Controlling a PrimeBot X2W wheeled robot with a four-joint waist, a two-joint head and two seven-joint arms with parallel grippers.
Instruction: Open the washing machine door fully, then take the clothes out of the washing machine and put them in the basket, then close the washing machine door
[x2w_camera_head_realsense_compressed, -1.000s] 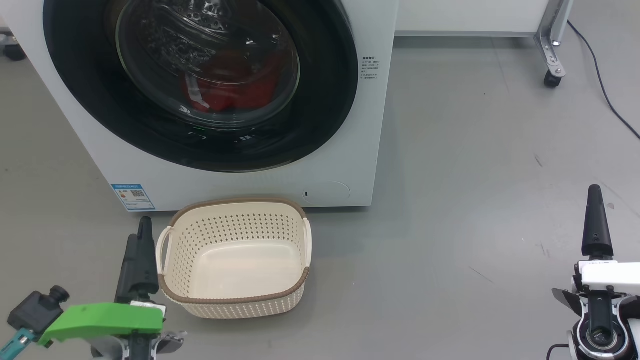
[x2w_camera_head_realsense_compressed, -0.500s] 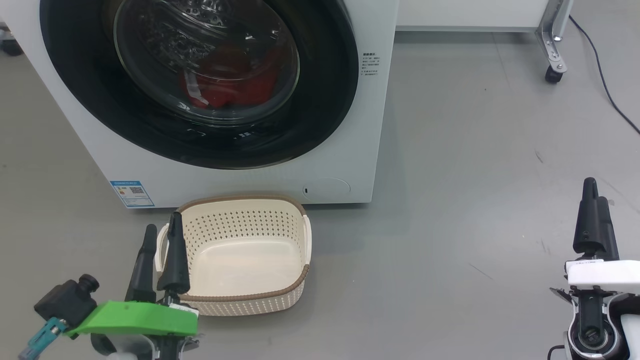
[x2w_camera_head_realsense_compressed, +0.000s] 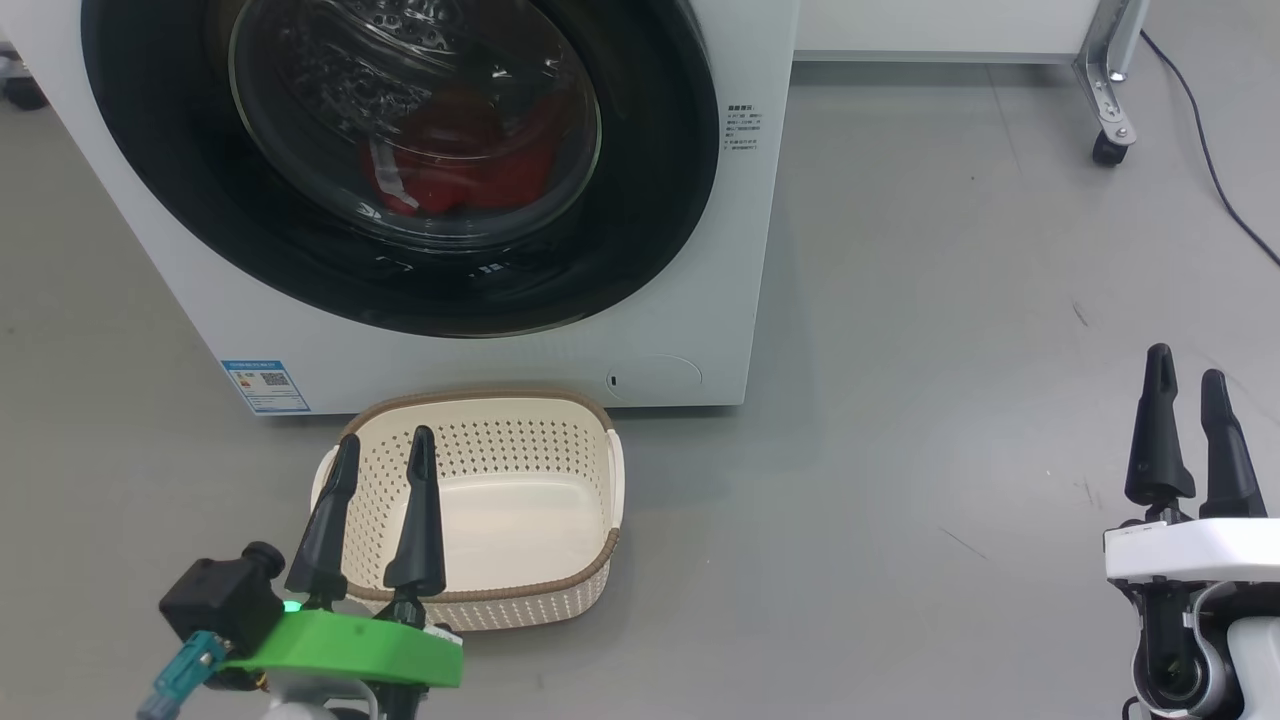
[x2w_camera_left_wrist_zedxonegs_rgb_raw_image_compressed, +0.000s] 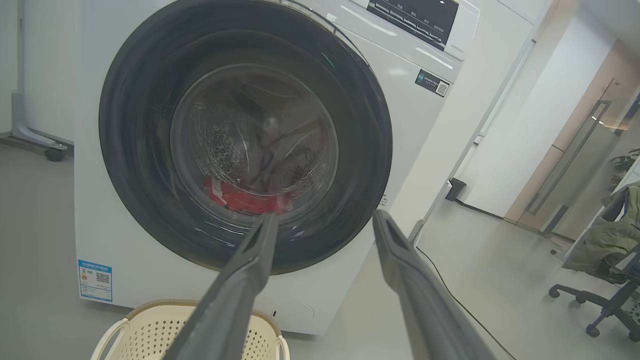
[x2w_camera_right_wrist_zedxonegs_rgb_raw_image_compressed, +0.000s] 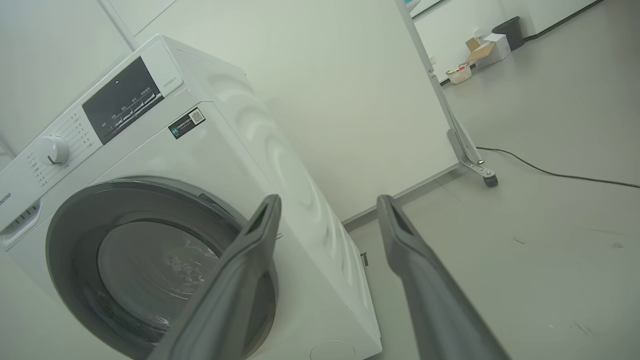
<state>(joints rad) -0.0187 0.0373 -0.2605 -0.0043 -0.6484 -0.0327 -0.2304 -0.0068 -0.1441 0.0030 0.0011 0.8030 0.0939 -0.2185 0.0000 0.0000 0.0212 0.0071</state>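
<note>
The white washing machine (x2w_camera_head_realsense_compressed: 740, 250) stands ahead with its round black door (x2w_camera_head_realsense_compressed: 660, 200) shut against the front. Red clothes (x2w_camera_head_realsense_compressed: 470, 170) lie in the drum behind the door's glass and appear as clothes (x2w_camera_left_wrist_zedxonegs_rgb_raw_image_compressed: 245, 199) in the left wrist view. A cream basket (x2w_camera_head_realsense_compressed: 600, 560) sits on the floor before the machine, with nothing in it. My left gripper (x2w_camera_head_realsense_compressed: 385, 448) is open, its fingers over the basket's left side. My right gripper (x2w_camera_head_realsense_compressed: 1187, 365) is open above bare floor to the machine's right. Both grippers hold nothing.
A wheeled metal frame leg (x2w_camera_head_realsense_compressed: 1105, 100) and a black cable (x2w_camera_head_realsense_compressed: 1215, 180) lie at the back right. A blue label (x2w_camera_head_realsense_compressed: 265, 385) is low on the machine. An office chair (x2w_camera_left_wrist_zedxonegs_rgb_raw_image_compressed: 612, 300) draped with a jacket stands far right in the left wrist view.
My left gripper has shifted right, over the basket's left side, and turned so both fingers show apart. My right gripper has turned too and edged left. Door and basket have stayed put.
</note>
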